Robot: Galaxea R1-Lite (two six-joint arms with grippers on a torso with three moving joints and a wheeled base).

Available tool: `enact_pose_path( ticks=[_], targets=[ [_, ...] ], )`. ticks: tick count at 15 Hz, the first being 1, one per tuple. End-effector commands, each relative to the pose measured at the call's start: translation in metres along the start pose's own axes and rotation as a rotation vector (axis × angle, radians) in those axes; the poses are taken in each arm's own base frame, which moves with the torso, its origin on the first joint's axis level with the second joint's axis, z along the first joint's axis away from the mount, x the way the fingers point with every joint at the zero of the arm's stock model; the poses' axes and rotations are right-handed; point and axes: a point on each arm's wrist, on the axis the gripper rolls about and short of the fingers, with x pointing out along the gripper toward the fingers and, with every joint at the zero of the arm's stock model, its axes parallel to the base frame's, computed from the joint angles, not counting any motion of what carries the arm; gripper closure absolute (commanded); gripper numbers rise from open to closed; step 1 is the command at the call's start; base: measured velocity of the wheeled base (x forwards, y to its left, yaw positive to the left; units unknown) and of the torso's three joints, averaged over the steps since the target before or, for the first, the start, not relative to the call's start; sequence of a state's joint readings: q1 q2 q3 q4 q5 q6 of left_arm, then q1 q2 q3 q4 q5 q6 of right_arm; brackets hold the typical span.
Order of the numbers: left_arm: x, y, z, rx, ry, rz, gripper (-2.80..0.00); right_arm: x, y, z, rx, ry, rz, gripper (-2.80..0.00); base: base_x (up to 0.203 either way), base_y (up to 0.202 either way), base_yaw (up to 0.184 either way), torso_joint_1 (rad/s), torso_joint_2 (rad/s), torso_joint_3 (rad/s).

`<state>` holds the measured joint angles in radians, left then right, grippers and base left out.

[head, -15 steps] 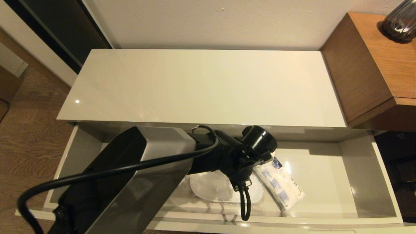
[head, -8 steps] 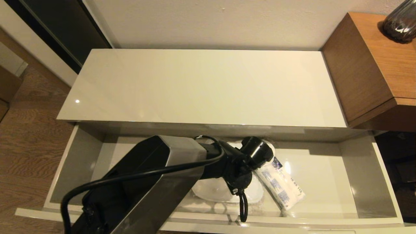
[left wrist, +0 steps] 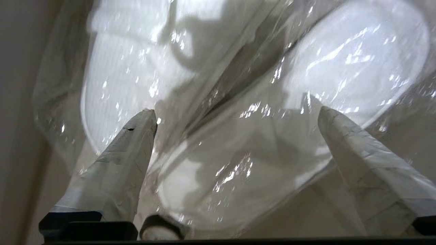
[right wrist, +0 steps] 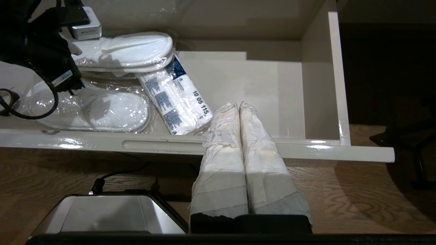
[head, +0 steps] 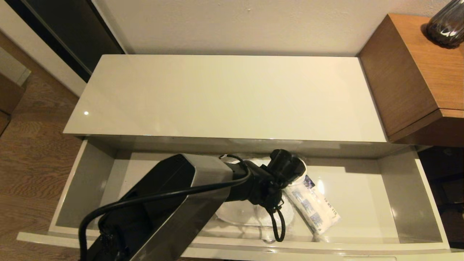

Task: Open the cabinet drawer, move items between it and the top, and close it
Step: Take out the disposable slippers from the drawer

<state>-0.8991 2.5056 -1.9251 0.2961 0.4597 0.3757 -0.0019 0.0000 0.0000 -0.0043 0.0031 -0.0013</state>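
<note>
The cabinet drawer [head: 409,195] is pulled fully out below the top [head: 224,98], which is bare. In it lie white slippers in clear wrap [head: 239,214] and, to their right, a white packet with blue print [head: 315,210]. My left gripper [head: 275,185] reaches down into the drawer. In its wrist view it is open [left wrist: 236,112], with its fingers straddling the wrapped slippers [left wrist: 357,61] just above the plastic. My right gripper [right wrist: 238,104] is shut and empty, in front of the drawer's front rim [right wrist: 306,149], near the packet [right wrist: 173,98].
A taller brown wooden desk [head: 417,72] with a dark vase [head: 447,23] stands right of the cabinet. Wooden floor [head: 32,145] lies to the left. A black cable loop [head: 279,226] hangs from my left wrist over the slippers. The drawer's far right part is bare.
My left arm has reached further into the drawer and dropped lower over the slippers, its wrist turning a little. Its jaws stayed open. The items have not moved.
</note>
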Motion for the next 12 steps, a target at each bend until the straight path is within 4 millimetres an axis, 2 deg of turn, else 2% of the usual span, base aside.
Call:
enact_pose_path(
  ticks=[1,7,12],
  targets=[
    [0.0081,-0.0061,-0.0034,0.009,0.006,-0.030,-2.80,0.0000,0.0000,0.0000,0.000,0.000,0.000,0.00,0.000,0.000,0.000,0.000,0.00,0.000],
    [0.0161,-0.0124,-0.0063,0.024,0.005,-0.069,-2.80,0.0000,0.0000,0.0000,0.000,0.000,0.000,0.00,0.000,0.000,0.000,0.000,0.00,0.000],
    [0.0174,-0.0093,-0.0076,-0.036,0.038,0.019,-2.80,0.0000,0.0000,0.0000,0.000,0.000,0.000,0.00,0.000,0.000,0.000,0.000,0.00,0.000]
  ],
)
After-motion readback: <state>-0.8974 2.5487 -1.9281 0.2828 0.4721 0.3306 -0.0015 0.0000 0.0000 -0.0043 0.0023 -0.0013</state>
